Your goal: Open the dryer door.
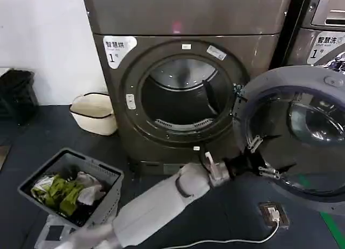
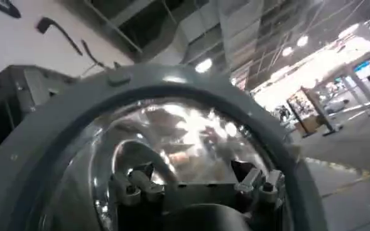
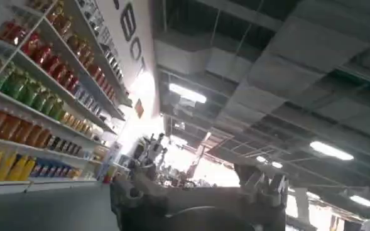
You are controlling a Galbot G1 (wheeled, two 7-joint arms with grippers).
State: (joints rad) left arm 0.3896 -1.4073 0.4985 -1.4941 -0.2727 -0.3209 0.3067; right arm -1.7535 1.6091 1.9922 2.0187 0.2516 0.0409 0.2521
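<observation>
The dryer door [image 1: 302,79] stands swung wide to the right of the dark bronze-grey dryer [image 1: 188,14], its grey back face and domed glass turned toward me. The round drum opening [image 1: 183,98] is uncovered. My left arm reaches across from the lower left. My left gripper [image 1: 261,157] is open, right at the lower left of the door's glass, with nothing held between its fingers. In the left wrist view the door's grey ring [image 2: 59,113] arches over the left gripper [image 2: 194,179]. My right gripper [image 3: 197,188] is open and empty, pointing up at a ceiling.
A grey laundry basket [image 1: 110,198] with clothes sits on the floor at the front left. A cream basket [image 1: 94,111] stands left of the dryer. A lighter silver machine [image 1: 323,22] stands behind the open door. A plug box and cable [image 1: 274,214] lie on the floor.
</observation>
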